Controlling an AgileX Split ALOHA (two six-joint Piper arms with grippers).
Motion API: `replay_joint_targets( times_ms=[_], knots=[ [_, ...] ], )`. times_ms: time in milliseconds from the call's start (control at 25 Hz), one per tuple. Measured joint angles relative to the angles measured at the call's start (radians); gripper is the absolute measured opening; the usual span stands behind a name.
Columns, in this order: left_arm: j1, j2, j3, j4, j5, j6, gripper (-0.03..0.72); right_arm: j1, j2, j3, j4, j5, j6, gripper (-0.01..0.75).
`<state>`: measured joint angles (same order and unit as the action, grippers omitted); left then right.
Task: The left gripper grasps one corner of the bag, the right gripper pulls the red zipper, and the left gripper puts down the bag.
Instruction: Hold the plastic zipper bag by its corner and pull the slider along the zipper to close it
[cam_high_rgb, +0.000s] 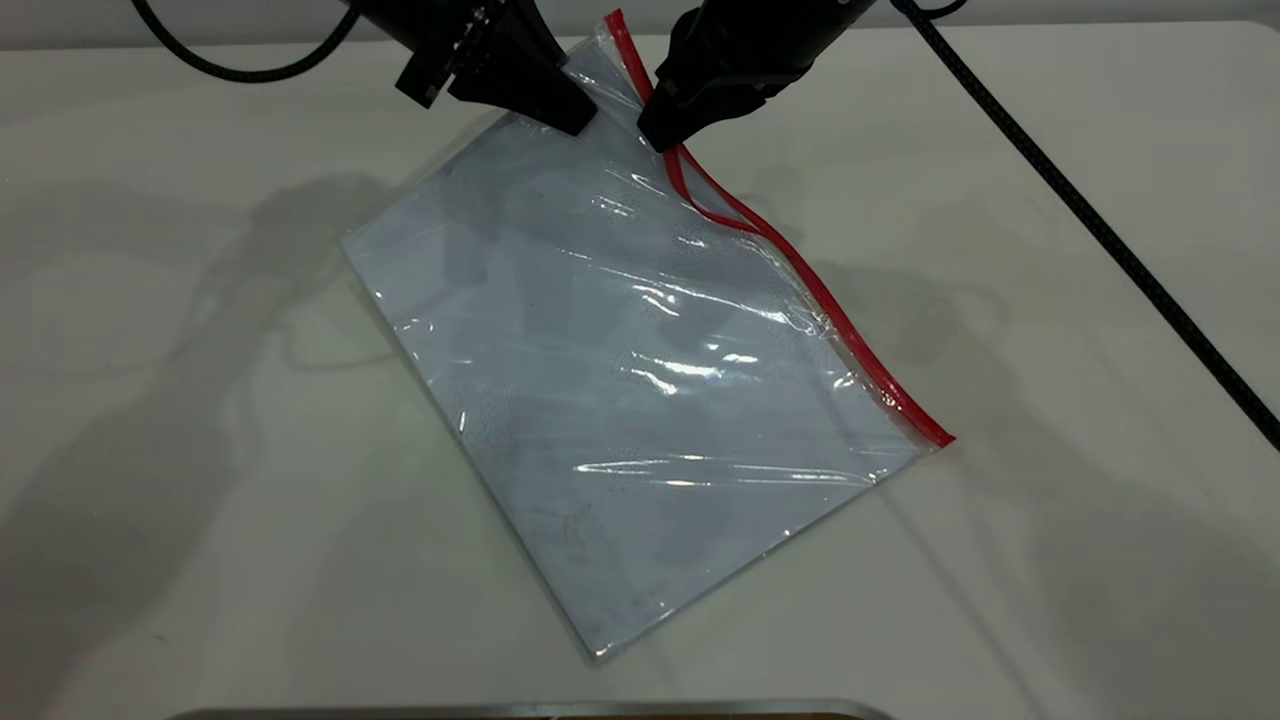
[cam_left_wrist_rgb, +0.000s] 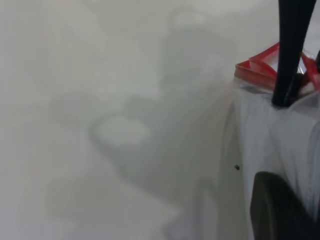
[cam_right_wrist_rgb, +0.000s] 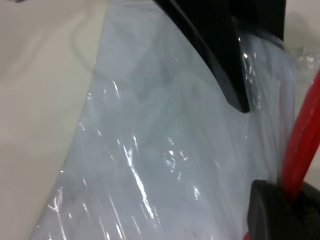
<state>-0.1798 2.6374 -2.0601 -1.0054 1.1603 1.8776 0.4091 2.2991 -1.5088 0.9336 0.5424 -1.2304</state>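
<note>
On the white table (cam_high_rgb: 1050, 560), bag (cam_high_rgb: 620, 400) between two tools, cable (cam_high_rgb: 1100, 230) alongside.

Clear bluish-white plastic bag (cam_high_rgb: 640, 400): glossy film, wrinkled, strong glare streaks. Red plastic zipper strip (cam_high_rgb: 820, 290) along one long edge: smooth, semi-gloss. White table (cam_high_rgb: 200, 450): smooth, matt. Black gripper fingers (cam_high_rgb: 560, 100): matt plastic look. Black cable (cam_high_rgb: 1100, 230): braided weave.

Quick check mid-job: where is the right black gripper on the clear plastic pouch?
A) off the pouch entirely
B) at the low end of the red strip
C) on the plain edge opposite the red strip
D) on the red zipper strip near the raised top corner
D: the right gripper meets the red zipper strip of the clear plastic pouch by its raised corner, beside the left gripper.
</note>
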Motion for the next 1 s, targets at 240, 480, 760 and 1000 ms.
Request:
replay_joint_targets(
  times_ms=[240, 480, 760, 1000],
  knots=[
    [0.0, 0.0, -0.001, 0.001, -0.001, -0.011, 0.051, 0.0, 0.009, 0.01, -0.033, -0.014, 0.004, 0.08],
    [0.004, 0.0, -0.001, 0.013, -0.008, -0.012, 0.051, -0.002, 0.045, 0.01, -0.053, -0.015, 0.009, 0.09],
    [0.009, -0.003, -0.009, -0.008, -0.015, -0.02, 0.051, -0.033, 0.084, 0.024, -0.083, 0.01, 0.034, 0.102],
    [0.009, -0.003, -0.009, -0.003, -0.02, -0.057, 0.051, -0.036, 0.064, 0.023, -0.082, 0.017, 0.034, 0.211]
  ],
)
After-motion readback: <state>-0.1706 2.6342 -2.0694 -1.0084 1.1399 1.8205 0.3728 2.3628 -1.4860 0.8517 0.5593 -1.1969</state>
